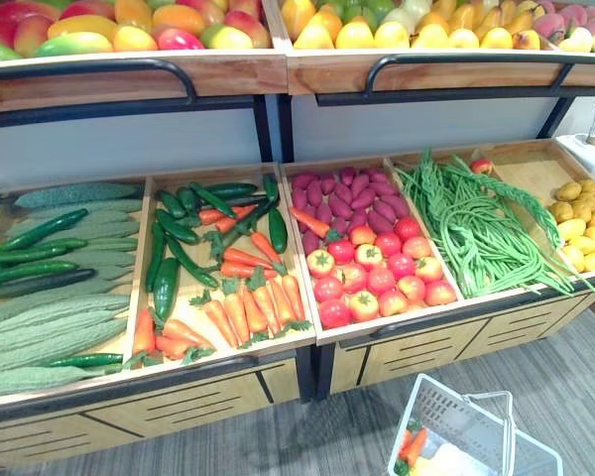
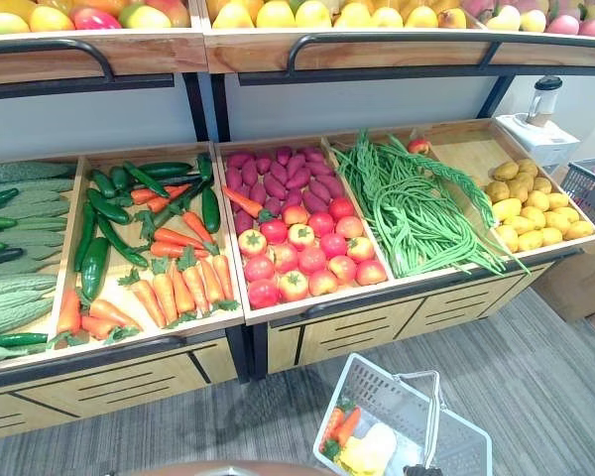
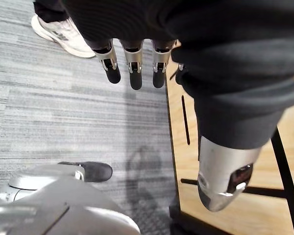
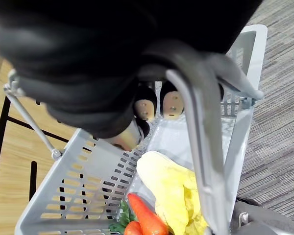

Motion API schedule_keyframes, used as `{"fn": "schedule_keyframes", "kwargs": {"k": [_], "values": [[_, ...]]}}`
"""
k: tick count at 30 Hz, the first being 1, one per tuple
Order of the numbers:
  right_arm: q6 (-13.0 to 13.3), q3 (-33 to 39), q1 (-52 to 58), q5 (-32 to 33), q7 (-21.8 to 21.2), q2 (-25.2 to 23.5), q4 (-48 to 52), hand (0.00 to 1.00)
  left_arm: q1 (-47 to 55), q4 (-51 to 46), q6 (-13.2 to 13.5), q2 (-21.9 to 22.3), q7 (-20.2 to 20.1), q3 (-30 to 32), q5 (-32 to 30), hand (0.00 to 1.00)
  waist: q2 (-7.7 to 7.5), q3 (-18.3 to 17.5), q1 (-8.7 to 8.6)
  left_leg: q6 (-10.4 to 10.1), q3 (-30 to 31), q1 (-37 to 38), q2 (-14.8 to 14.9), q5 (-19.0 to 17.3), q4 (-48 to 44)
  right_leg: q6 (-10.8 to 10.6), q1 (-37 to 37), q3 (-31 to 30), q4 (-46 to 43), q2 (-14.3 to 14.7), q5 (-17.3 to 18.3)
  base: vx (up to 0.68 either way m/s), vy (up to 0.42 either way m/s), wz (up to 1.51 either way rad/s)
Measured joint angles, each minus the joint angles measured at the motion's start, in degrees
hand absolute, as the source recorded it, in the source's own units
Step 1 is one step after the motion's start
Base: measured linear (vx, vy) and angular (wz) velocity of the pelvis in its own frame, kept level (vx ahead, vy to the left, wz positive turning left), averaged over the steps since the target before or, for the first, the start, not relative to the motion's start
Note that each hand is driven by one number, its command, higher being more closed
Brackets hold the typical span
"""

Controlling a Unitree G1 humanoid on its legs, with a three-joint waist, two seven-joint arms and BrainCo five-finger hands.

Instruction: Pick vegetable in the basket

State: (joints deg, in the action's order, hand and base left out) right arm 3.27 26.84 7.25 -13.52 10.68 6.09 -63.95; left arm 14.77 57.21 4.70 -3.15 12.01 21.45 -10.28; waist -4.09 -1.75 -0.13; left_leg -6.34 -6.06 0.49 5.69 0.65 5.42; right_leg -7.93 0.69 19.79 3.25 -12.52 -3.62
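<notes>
Near right: basket [image 2: 395,401] holds carrots [image 4: 146,221] and yellow item [image 4: 170,186]; right hand [image 4: 172,104] clamped round handle [image 4: 202,142]. By stand [image 1: 178,402]: left hand [image 3: 132,61] empty, fingers straight, apart. Step in hand: next pick. You must reach left hand far, to shelf carrots [image 1: 240,309].

Grey striped carpet [image 1: 545,387] fronts a two-tier wooden produce stand [image 1: 178,409].
</notes>
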Motion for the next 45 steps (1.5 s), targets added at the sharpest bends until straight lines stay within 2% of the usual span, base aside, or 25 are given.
{"fn": "schedule_keyframes", "kwargs": {"k": [8,10,13,15,16,17,18,19,20,22,24,25,26,27,30,31,32,34,37,38,40,41,42,44,45], "values": [[0.0,-0.3,-0.9,0.0,0.0,0.0,0.0,1.00,-0.1,1.0,0.2,-1.7,-0.7,-4.9,-0.1,0.00,-0.37,1.1,-0.53,0.0,-1.8,2.5,-0.3,-1.5,-0.3,-0.1,0.1,-1.8,-3.6,-0.9,2.1,0.03,0.007,-0.10],[0.0,0.9,-1.5,0.2,0.2,0.0,0.1,1.00,0.0,1.0,0.2,-2.2,-0.6,-5.5,-0.1,0.00,-1.12,3.3,-0.86,0.8,-3.0,2.3,-0.7,-6.5,-7.8,0.1,1.1,-3.6,-10.4,-2.8,5.3,-0.01,0.061,-0.22],[0.8,1.9,-1.7,0.5,0.3,0.0,0.4,1.00,-0.3,1.1,0.2,-2.7,-0.4,-7.1,-0.1,0.00,-0.96,4.0,-0.93,1.4,-5.5,-1.3,-0.1,-11.9,-17.2,0.2,3.2,-7.2,-13.4,-3.2,5.5,-0.06,0.078,-0.60],[0.9,1.6,-3.1,0.8,0.4,-0.4,0.4,1.00,-0.8,1.3,0.2,-3.7,0.1,-7.7,-0.1,0.00,-0.84,4.4,-0.76,2.3,-9.9,-2.4,1.2,-14.4,-21.1,2.2,6.1,-10.4,-13.0,-2.0,1.3,-0.11,0.176,-1.18],[0.9,0.5,-4.4,1.1,0.4,-0.4,0.5,1.00,-1.3,1.4,0.2,-4.0,0.4,-7.4,-0.1,0.00,-0.32,4.9,-0.55,3.2,-13.7,-2.4,2.3,-14.5,-21.2,4.6,8.1,-10.5,-10.0,-0.4,-4.9,-0.24,0.194,-1.67],[0.9,-0.9,-6.2,1.1,0.4,-0.5,0.7,1.00,-1.6,1.4,0.3,-3.9,0.6,-7.6,-0.3,0.00,1.54,5.9,0.38,4.6,-18.7,-2.1,4.6,-13.6,-19.7,6.4,8.5,-7.2,-9.7,0.4,-6.8,-0.23,0.159,-1.64],[0.9,-1.1,-6.5,1.1,0.4,-0.6,0.9,1.00,-2.1,0.9,0.3,-4.0,0.7,-7.6,-0.6,0.00,1.21,6.6,0.23,4.9,-20.3,-2.1,4.7,-13.3,-19.4,7.6,9.7,-2.7,-16.4,-0.6,-3.0,-0.22,0.127,-1.30],[0.9,-1.3,-6.6,1.1,0.5,-0.4,1.4,1.00,-2.5,-0.2,0.3,-4.2,0.9,-7.7,-1.6,0.00,0.99,7.5,0.19,5.4,-22.3,-1.6,4.6,-12.9,-18.7,8.9,10.5,2.9,-26.8,-2.9,3.6,-0.15,0.142,-1.09],[0.8,-1.3,-6.6,1.0,0.8,-0.2,1.2,1.00,-2.6,-0.4,0.3,-4.4,0.9,-7.7,-1.9,0.00,0.61,8.2,0.51,5.8,-25.7,0.1,4.5,-12.3,-17.4,9.8,9.1,7.7,-35.7,-4.9,7.5,-0.14,0.146,-1.50],[1.1,-2.7,-6.9,0.9,0.9,-0.3,1.4,1.00,-1.3,-0.2,0.2,-4.0,1.0,-7.8,-1.9,0.00,0.58,8.2,0.63,6.1,-31.5,1.7,4.7,-11.7,-16.2,10.5,5.5,12.2,-41.4,-6.9,8.7,-0.09,0.064,-1.62],[1.3,-3.2,-7.6,0.2,0.9,-0.3,1.3,1.00,-1.2,-0.2,0.2,-3.9,1.0,-7.7,-1.9,0.00,0.30,8.2,0.92,6.1,-38.1,1.7,5.2,-11.7,-17.0,9.7,1.8,15.5,-39.2,-9.2,8.7,-0.07,-0.048,-1.74],[1.2,-3.1,-7.9,0.0,0.9,-0.2,1.3,1.00,-1.7,-0.2,0.2,-3.8,1.0,-7.7,-1.8,0.00,0.25,8.3,1.25,6.0,-41.7,1.5,6.0,-11.6,-17.9,8.1,1.0,17.9,-35.0,-8.5,9.6,-0.10,-0.136,-1.66],[1.1,-3.0,-7.9,0.0,0.9,0.1,1.2,1.00,-1.9,-0.3,0.2,-3.5,0.9,-7.7,-1.7,0.00,1.02,8.6,1.18,5.7,-43.8,1.7,6.7,-11.3,-17.6,7.9,1.1,19.6,-31.9,-7.3,9.8,-0.14,-0.209,-1.61],[0.9,-3.2,-7.7,0.0,1.0,0.7,0.9,1.00,-2.4,-0.1,0.3,-2.6,0.7,-8.1,-1.7,0.00,2.62,8.3,1.12,5.3,-46.2,1.0,8.4,-11.1,-17.7,7.3,1.1,19.8,-28.2,-5.0,10.9,-0.13,-0.206,-1.25],[0.6,-5.2,-7.1,-0.1,1.3,0.9,0.4,1.00,-3.3,0.1,1.0,-2.4,0.6,-8.8,-1.7,0.00,1.14,8.2,0.92,4.7,-53.3,0.4,9.8,-10.8,-20.7,3.5,3.0,21.1,-24.3,-6.5,14.6,-0.05,-0.273,-1.17],[0.5,-5.7,-7.2,-0.1,1.4,1.1,0.2,1.00,-4.4,0.8,0.9,-2.4,0.6,-8.7,-1.8,0.00,1.86,8.6,0.93,4.4,-54.9,-0.3,12.6,-10.8,-23.3,2.6,3.2,20.3,-20.7,-3.3,15.0,0.00,-0.405,-1.21],[0.5,-6.3,-7.1,-0.1,1.4,1.3,0.3,1.00,-4.7,1.1,0.9,-2.3,0.6,-8.7,-1.8,0.00,2.44,8.8,0.57,4.1,-55.1,-0.3,13.9,-10.5,-24.1,3.8,3.1,19.5,-19.3,-1.5,13.9,-0.02,-0.345,-0.97],[0.5,-7.3,-5.2,-0.1,1.6,1.8,0.6,1.00,-4.8,1.5,0.9,-1.9,0.7,-8.7,-1.8,0.00,3.51,8.3,-0.37,3.9,-54.4,0.3,18.3,-8.8,-27.6,5.0,1.7,17.3,-15.4,3.2,13.2,-0.04,-0.278,-0.71],[0.7,-8.8,-3.2,-0.1,2.5,2.4,2.4,1.00,-4.6,1.7,1.0,-1.8,0.8,-8.7,-1.7,0.00,3.81,8.1,-1.29,3.7,-53.7,1.9,21.5,-5.4,-32.2,6.1,-0.2,14.6,-13.0,5.3,12.6,-0.01,-0.194,-0.58],[1.1,-10.0,-2.7,-0.1,2.6,2.7,3.0,1.00,-4.5,1.4,1.0,-1.6,0.9,-8.8,-1.7,0.00,3.52,8.3,-1.12,3.0,-49.2,1.2,21.9,-3.4,-34.7,7.0,-0.7,12.0,-11.8,5.5,12.0,-0.05,-0.121,-0.96],[1.1,-11.6,-3.5,-0.2,2.5,3.3,3.4,1.00,-4.3,1.2,1.2,-1.1,1.4,-8.8,-1.7,0.00,3.52,8.5,-0.84,0.4,-32.6,-1.1,15.9,-5.4,-31.9,7.2,-0.4,7.1,-11.0,4.7,11.0,-0.05,-0.047,-1.20],[1.2,-12.3,-3.9,-0.3,2.5,3.7,3.5,1.00,-3.9,1.0,1.3,-0.8,1.4,-8.8,-1.7,0.00,3.52,8.5,-0.69,-0.2,-25.0,-1.4,12.2,-6.9,-29.7,7.1,-0.1,4.5,-10.8,4.6,10.5,-0.04,0.089,-1.43],[1.4,-13.3,-4.2,-0.7,2.5,3.8,3.6,1.00,-3.7,0.9,1.4,-0.5,1.4,-8.8,-1.4,0.00,3.53,8.5,0.37,-1.2,-15.6,-1.3,7.4,-9.2,-26.1,7.0,0.5,0.9,-10.2,4.9,9.6,-0.03,0.082,-1.40],[2.2,-13.9,-4.7,-0.8,1.9,3.9,3.5,1.00,-3.5,0.6,1.5,-0.2,1.5,-8.9,-1.1,0.00,3.88,8.6,0.95,-2.0,-4.0,-1.5,1.9,-10.4,-20.8,6.5,1.6,-3.7,-9.4,5.9,8.3,-0.07,0.175,-1.41],[2.5,-14.0,-4.9,-1.2,1.4,4.1,3.5,1.00,-3.4,0.1,1.7,-0.1,1.4,-9.3,-1.1,0.00,4.55,9.1,1.33,-1.0,0.5,-1.9,0.3,-10.9,-18.4,6.0,2.5,-6.3,-9.0,7.0,7.6,-0.09,0.228,-1.29]]}}
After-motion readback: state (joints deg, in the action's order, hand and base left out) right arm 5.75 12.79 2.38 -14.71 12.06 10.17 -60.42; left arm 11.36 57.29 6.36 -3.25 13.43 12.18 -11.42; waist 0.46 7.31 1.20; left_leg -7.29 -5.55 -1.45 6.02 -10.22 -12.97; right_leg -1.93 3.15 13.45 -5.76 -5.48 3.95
